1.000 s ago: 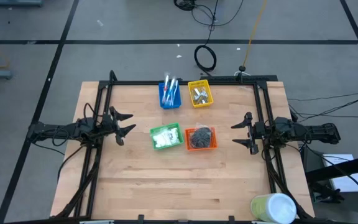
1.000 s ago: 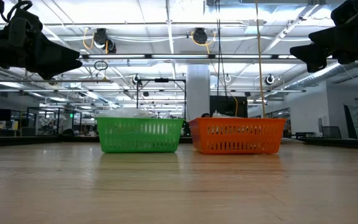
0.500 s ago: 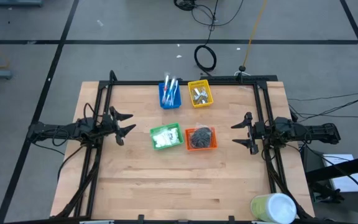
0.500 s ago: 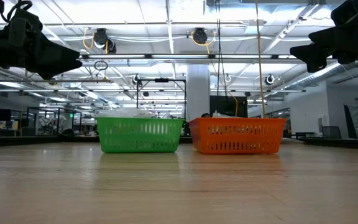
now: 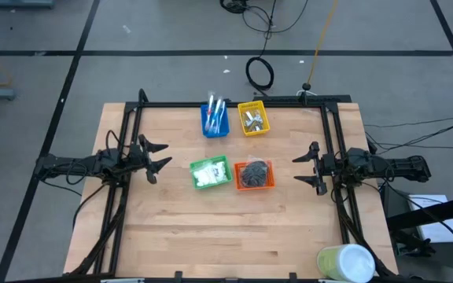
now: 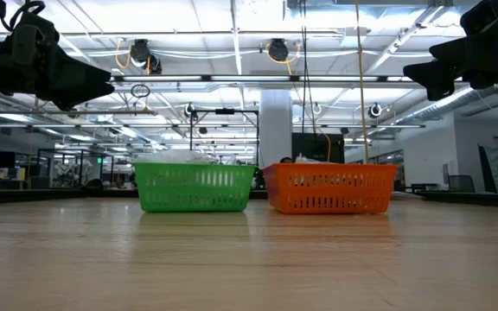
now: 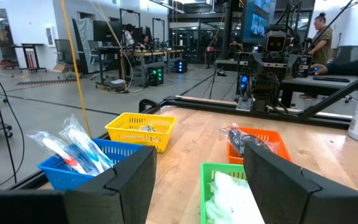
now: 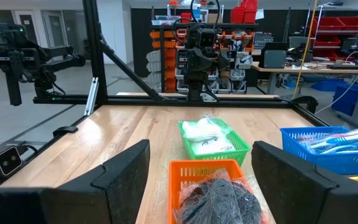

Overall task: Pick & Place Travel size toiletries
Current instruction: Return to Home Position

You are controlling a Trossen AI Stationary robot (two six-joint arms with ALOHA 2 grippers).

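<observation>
The toiletries lie sorted in four small bins at the table's middle. Toothbrush-like sticks (image 5: 215,112) fill the blue bin (image 5: 215,120). Silvery pieces (image 5: 252,118) sit in the yellow bin (image 5: 254,118). White packets (image 5: 208,174) rest in the green bin (image 5: 210,173), and dark items in clear wrap (image 5: 253,174) in the orange bin (image 5: 255,174). My left gripper (image 5: 163,156) hovers open at the table's left side, pointing level toward the bins. My right gripper (image 5: 296,167) hovers open at the right side, facing the bins.
A dark frame of rails (image 5: 234,104) runs along the table's far edge and down both sides. A large pale green-white cylinder (image 5: 345,263) stands at the near right corner. Bare wood (image 5: 226,228) stretches across the table's near half.
</observation>
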